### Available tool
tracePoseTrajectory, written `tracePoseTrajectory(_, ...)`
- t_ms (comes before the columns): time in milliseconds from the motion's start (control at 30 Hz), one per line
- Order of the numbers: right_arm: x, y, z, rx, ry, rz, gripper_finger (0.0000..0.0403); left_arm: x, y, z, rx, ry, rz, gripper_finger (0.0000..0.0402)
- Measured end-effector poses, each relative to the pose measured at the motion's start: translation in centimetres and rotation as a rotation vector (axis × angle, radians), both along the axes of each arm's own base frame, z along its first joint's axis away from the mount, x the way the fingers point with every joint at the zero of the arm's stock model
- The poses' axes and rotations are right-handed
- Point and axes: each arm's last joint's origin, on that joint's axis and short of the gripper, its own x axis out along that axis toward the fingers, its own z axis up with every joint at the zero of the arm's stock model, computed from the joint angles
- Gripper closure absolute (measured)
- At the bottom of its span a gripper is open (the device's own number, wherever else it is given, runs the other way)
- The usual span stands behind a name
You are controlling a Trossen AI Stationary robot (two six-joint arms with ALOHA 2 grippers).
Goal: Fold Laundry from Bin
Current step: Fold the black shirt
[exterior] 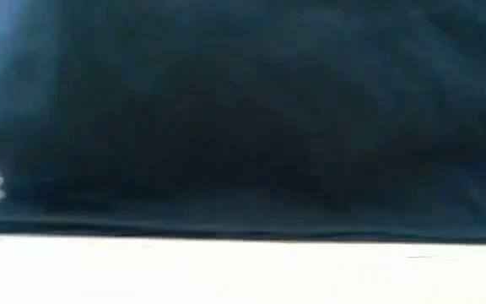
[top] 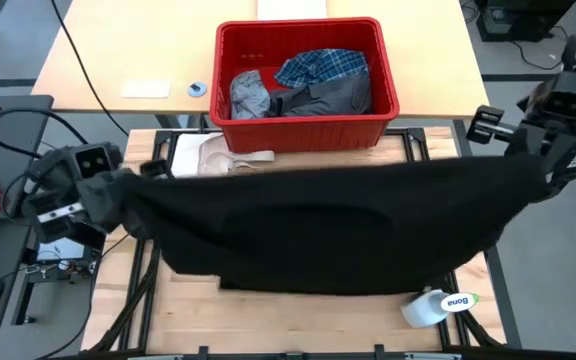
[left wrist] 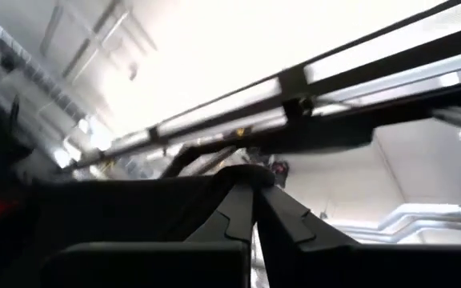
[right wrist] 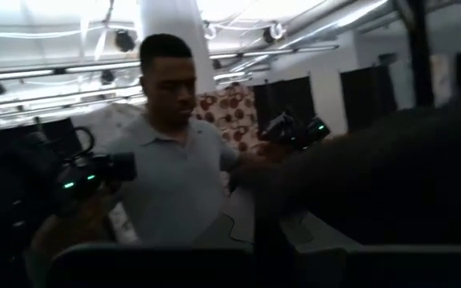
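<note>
The left tool and the right tool are each clamped on an end of the large black garment, stretched between them above the table. Beyond it the red bin stands at the far side — plaid shirt and grey garments inside.

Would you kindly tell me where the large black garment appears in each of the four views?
High view: the large black garment spans the table's middle, stretched between the left gripper and the right gripper.
Low view: it fills almost the whole picture.
Left wrist view: across the bottom, pinched at the fingers.
Right wrist view: the dark mass at the right.
Shared landmark: the garment's own stretched edge.
</note>
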Motion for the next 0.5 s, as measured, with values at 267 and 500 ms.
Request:
tracePoseTrajectory(267, 0.6, -1.2, -2.5, 0.068, 0.3, -0.229, 0.0391, -1.3, 2.0, 1.0, -0.017, 0.043, 0.318, 0.0386)
tracePoseTrajectory(500, 1.9, -2.9, -8.3, -0.005, 0.857, -0.718, 0.0389, 1.5, 2.5, -2.5, -0.13, 0.75, 0.817, 0.0386)
